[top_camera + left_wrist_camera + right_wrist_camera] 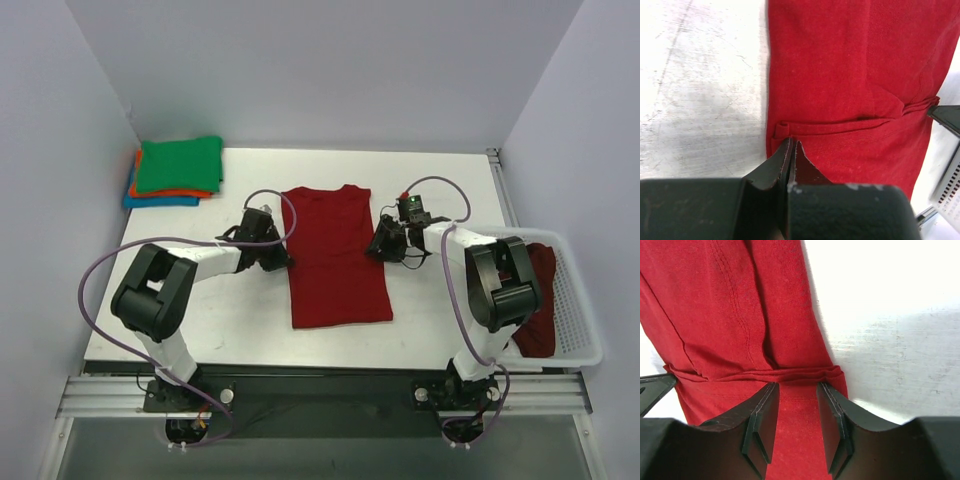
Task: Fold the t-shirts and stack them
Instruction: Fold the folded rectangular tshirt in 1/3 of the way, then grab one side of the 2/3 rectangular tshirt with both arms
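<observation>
A dark red t-shirt (335, 260) lies flat in the middle of the table as a long rectangle, its sleeves folded in. My left gripper (283, 262) is at its left edge. In the left wrist view its jaws (791, 145) are pressed together on the edge of the shirt (840, 75), just below a cross fold. My right gripper (378, 248) is at the shirt's right edge. In the right wrist view it (797, 390) is open, with the shirt (740, 315) lying between its fingers. A stack of folded green, orange and blue shirts (178, 170) sits at the far left corner.
A white slotted basket (580, 300) at the table's right edge holds more dark red cloth (540, 300). Grey walls close in the table at the back and on both sides. Cables loop from both arms.
</observation>
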